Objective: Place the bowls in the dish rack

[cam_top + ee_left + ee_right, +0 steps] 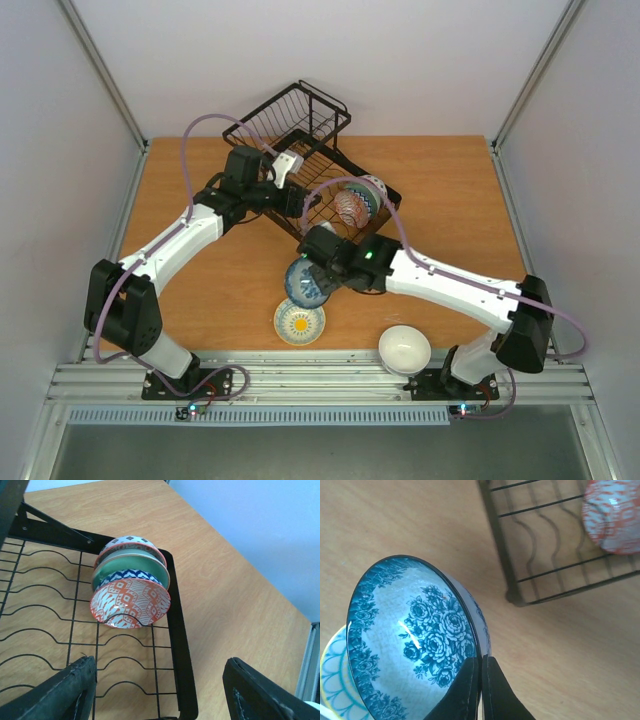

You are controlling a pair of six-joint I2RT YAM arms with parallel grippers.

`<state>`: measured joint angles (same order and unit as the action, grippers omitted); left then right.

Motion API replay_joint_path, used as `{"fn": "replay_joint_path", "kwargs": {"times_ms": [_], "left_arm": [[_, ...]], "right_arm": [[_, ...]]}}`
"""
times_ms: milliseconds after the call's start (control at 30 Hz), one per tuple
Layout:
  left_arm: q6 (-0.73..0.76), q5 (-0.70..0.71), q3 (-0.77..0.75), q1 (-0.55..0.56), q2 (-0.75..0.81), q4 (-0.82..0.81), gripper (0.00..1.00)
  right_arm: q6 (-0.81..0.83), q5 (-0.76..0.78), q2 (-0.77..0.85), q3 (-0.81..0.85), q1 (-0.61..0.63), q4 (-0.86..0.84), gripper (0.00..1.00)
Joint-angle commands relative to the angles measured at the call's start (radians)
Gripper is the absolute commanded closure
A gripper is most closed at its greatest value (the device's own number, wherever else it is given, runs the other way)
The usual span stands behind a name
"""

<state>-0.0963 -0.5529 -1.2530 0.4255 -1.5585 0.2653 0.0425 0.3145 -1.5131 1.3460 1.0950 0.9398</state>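
Observation:
The black wire dish rack stands at the back centre of the table. Several bowls stand on edge at its right end, a red-patterned one in front, then a blue-and-white one and a green one. My left gripper hangs open over the rack's near corner, nothing between its fingers. My right gripper is shut on the rim of a blue floral bowl, held tilted in front of the rack. In the top view that bowl is near the table's middle.
A bowl with a yellow and teal pattern lies on the table just under the held bowl. A plain white bowl sits at the front edge near the right arm's base. White walls enclose the table.

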Motion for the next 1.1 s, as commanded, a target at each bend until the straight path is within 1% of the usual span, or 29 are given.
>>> {"fn": "replay_joint_path", "kwargs": {"times_ms": [0, 167, 333, 667, 767, 1000, 1067], "left_arm": [[0.016, -0.067, -0.022, -0.005, -0.027, -0.022, 0.3], [0.019, -0.086, -0.034, -0.005, -0.036, -0.006, 0.3], [0.028, -0.12, -0.056, -0.005, -0.06, 0.027, 0.3], [0.032, -0.136, -0.076, 0.002, -0.093, 0.057, 0.3], [0.029, -0.133, -0.077, 0.007, -0.098, 0.057, 0.3], [0.038, -0.127, -0.091, 0.02, -0.122, 0.076, 0.34], [0.04, -0.125, -0.092, 0.023, -0.124, 0.078, 0.37]], "right_arm": [[0.054, 0.064, 0.098, 0.035, -0.103, 0.02, 0.99], [0.106, 0.012, 0.158, 0.039, -0.25, -0.003, 0.99], [0.146, -0.069, 0.123, 0.082, -0.343, -0.035, 0.99], [0.212, -0.077, -0.001, 0.21, -0.409, -0.038, 0.99], [0.226, -0.074, -0.009, 0.24, -0.418, -0.036, 0.99], [0.248, -0.059, -0.004, 0.301, -0.425, -0.03, 0.99], [0.251, -0.056, -0.003, 0.307, -0.426, -0.029, 0.99]]}}
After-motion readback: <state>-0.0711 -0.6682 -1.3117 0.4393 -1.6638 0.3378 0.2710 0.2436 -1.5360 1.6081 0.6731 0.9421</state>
